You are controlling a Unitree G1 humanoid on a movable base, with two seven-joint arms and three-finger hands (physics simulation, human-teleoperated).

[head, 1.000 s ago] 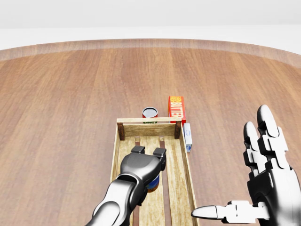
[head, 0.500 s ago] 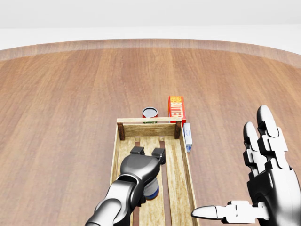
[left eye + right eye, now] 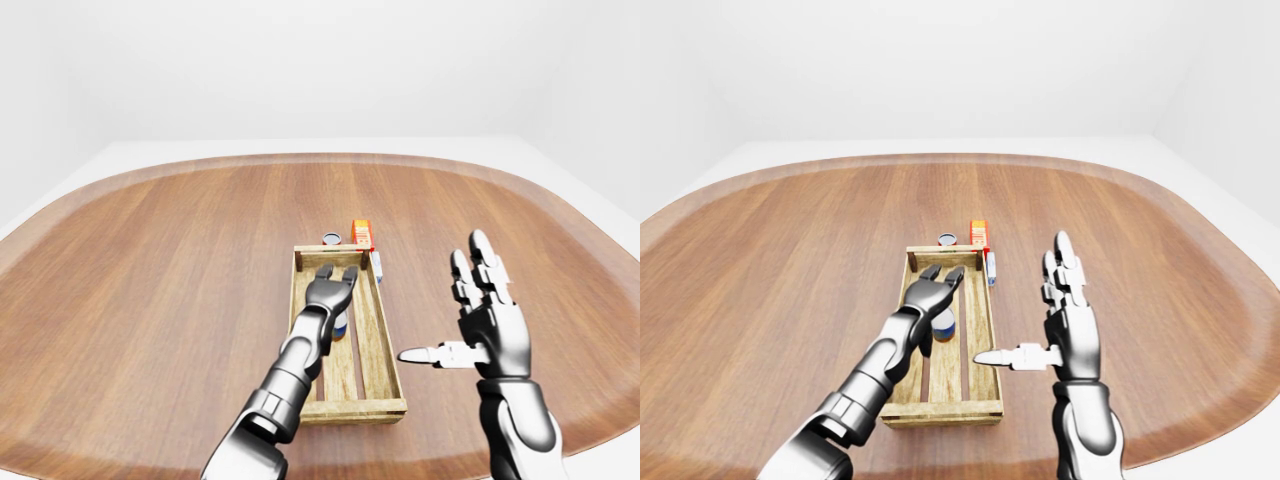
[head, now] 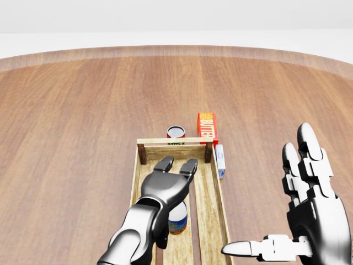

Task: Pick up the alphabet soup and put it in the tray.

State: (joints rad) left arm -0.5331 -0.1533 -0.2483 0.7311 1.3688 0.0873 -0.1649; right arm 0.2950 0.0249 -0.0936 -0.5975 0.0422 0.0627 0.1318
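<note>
— Where do we find the alphabet soup [image 4: 178,218]?

— We see it standing upright inside the wooden tray [image 4: 220,193], on the slatted floor, in the lower half of the tray in the head view. Our left hand [image 4: 167,185] hangs just above it with the fingers [image 4: 188,167] spread and stretched toward the tray's far wall, so nothing is clamped on the can; whether the palm touches the can's top we cannot tell.

— And our right hand [image 4: 309,215]?

— It is raised at the right of the head view, outside the tray, fingers straight and apart, thumb pointing left toward the tray's wall. It holds nothing.

— What else do we see on the table [image 4: 71,121]?

— A second can [image 4: 176,132] stands just beyond the tray's top wall. A red butter box [image 4: 207,127] stands beside it to the right, and a small white and blue box [image 4: 220,160] lies along the tray's right wall, close against it.
</note>
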